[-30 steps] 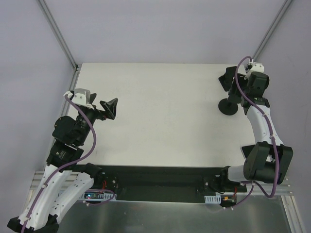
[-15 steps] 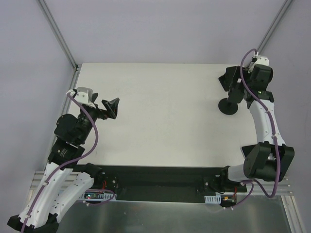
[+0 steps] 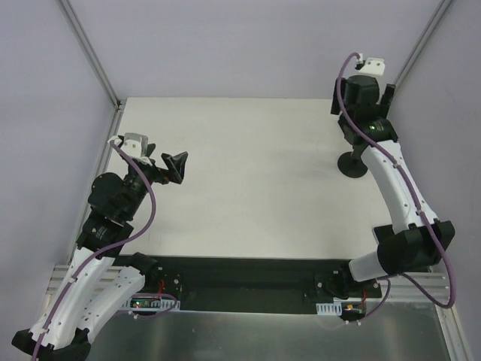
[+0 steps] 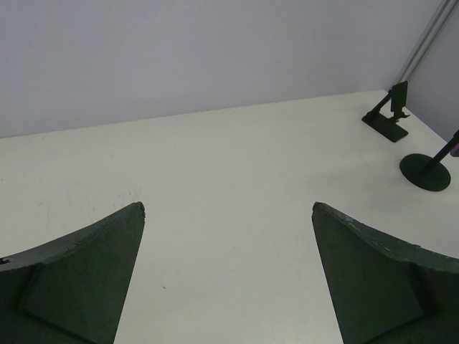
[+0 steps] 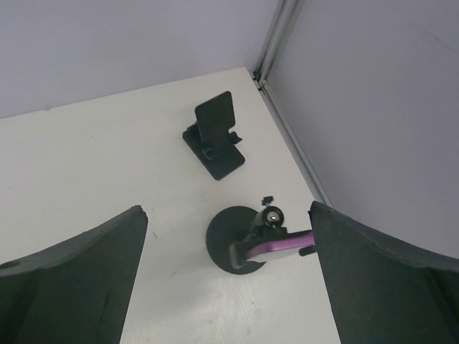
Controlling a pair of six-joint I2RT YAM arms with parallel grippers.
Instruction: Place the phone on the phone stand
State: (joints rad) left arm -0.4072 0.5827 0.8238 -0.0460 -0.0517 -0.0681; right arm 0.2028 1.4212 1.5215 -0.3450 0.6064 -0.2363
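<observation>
The phone stand (image 5: 215,136) is a small black base with a tilted back plate. It stands empty near the far right corner and also shows in the left wrist view (image 4: 391,118). Nearer, a round-based black post holder (image 5: 229,236) carries a thin slab with a purple edge (image 5: 276,247) on top. This may be the phone seen edge-on, but I cannot be sure. My right gripper (image 5: 228,209) is open and empty, high above that holder. My left gripper (image 4: 228,206) is open and empty over bare table at the left (image 3: 174,165).
The white table (image 3: 248,180) is walled at the back and sides, with metal rails (image 5: 276,43) in the corners. The round holder's base (image 3: 352,167) sits by the right arm (image 3: 394,188) and shows in the left wrist view (image 4: 426,172).
My right gripper has risen from the round holder's post to high above it. The left arm has barely moved.
</observation>
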